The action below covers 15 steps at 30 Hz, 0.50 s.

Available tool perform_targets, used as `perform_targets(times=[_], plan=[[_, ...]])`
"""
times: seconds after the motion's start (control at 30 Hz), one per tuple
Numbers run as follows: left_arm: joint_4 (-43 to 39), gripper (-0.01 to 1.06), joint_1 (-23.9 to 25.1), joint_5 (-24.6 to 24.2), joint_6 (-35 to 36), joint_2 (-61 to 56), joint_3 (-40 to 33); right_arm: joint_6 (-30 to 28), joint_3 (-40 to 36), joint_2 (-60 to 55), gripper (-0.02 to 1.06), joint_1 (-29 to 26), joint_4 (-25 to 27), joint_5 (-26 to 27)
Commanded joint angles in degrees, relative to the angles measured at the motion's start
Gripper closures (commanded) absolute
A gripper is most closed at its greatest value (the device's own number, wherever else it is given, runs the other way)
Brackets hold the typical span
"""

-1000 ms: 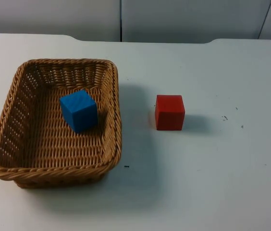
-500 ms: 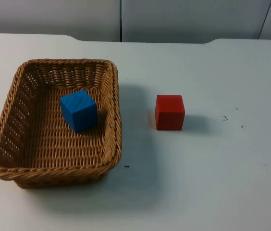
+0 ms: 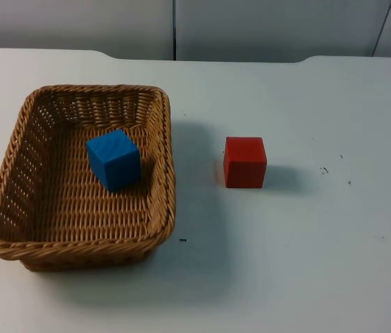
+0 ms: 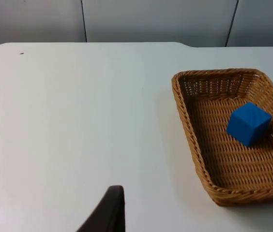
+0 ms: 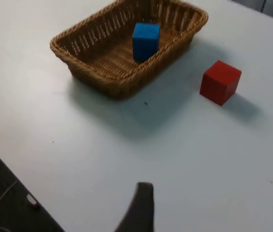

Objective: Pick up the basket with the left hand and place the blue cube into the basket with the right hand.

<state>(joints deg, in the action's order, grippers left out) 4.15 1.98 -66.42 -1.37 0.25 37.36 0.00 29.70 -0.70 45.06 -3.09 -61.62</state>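
On the white table [image 3: 306, 277], one wicker basket [image 3: 15, 180] sits flat at the left, and the one blue cube [image 3: 114, 159] lies inside it on the woven floor, slightly tilted and nearer the basket's far right side. One red cube [image 3: 245, 161] stands on the bare table to the basket's right, well apart from the rim.

My left gripper [image 4: 108, 212] waits off to the basket's left, with open table between its black fingertip and the near rim [image 4: 185, 111]; from what shows of it I cannot tell whether its fingers are spread or closed. It holds nothing that I can see. My right gripper [image 5: 139, 208] hangs back above the table's near side, the basket [image 5: 93, 63], the blue cube [image 5: 145, 41] and the red cube [image 5: 219, 81] all lying ahead of it; here too I cannot tell how the fingers stand.

I judge the cube's part of the task finished as things lie: blue is in the basket, red is out. The basket rests on the table with no hand on it. If a lift is wanted, my left arm would need to close the gap and take the nearest rim wall without tipping the cube out.

Count: one basket, one blue cube, one red cube.
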Motion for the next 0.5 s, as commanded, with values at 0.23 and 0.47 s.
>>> perform_targets(times=[0.23, 0.47], plan=[[0.3, 0.0, -0.2, 1.8, 0.5, -0.2, -6.1, 0.7, -0.5, 0.7, 0.27, 0.1, 0.4, -0.2], [0.1, 0.0, -0.2, 4.7, 1.4, -0.2, -8.1, 1.1, -0.5, 0.7, 0.27, 0.1, 0.1, -0.2]])
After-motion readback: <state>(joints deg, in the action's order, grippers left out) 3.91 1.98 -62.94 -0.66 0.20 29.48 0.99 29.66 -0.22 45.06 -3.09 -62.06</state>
